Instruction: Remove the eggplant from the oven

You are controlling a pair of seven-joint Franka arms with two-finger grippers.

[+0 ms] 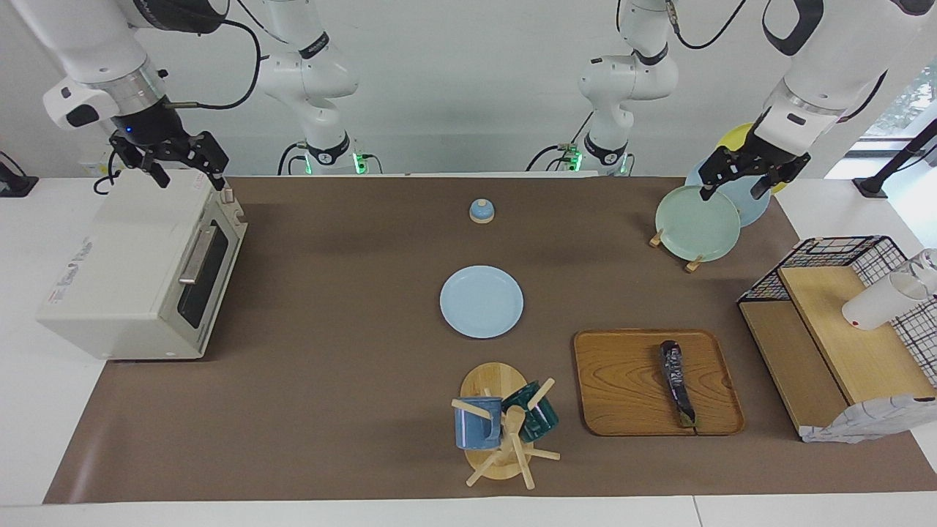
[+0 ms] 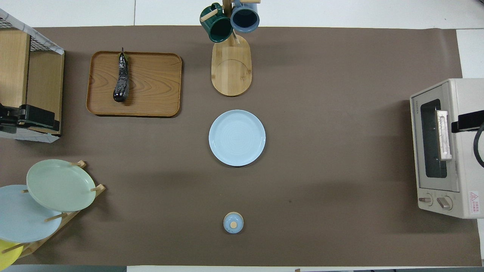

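Across the facing view, saw the oven standing at the right arm's end of the table, door shut, silver handle facing the middle of the mat. Found the right gripper raised over the oven's middle, fingers spread apart, holding nothing. Saw the left gripper up over the wooden shelf's end nearest the robots, fingers apart and empty. Spotted the eggplant out of the oven, lying on the wooden tray close to the table edge farthest from the robots, toward the left arm's end. Noted a pale blue plate at the mat's centre, a small blue lid nearer to the robots than that plate, and a mug tree with two mugs beside the tray.

From the overhead view, found the eggplant crosswise on the tray, stem tip toward the tray's edge farthest from the robots. Saw the oven with dark glass closed and two knobs at its end nearest the robots. Could make out only a dark part of each arm at the side edges, so could not tell the fingers' spread from this angle. Saw the plate between the mug tree and the lid
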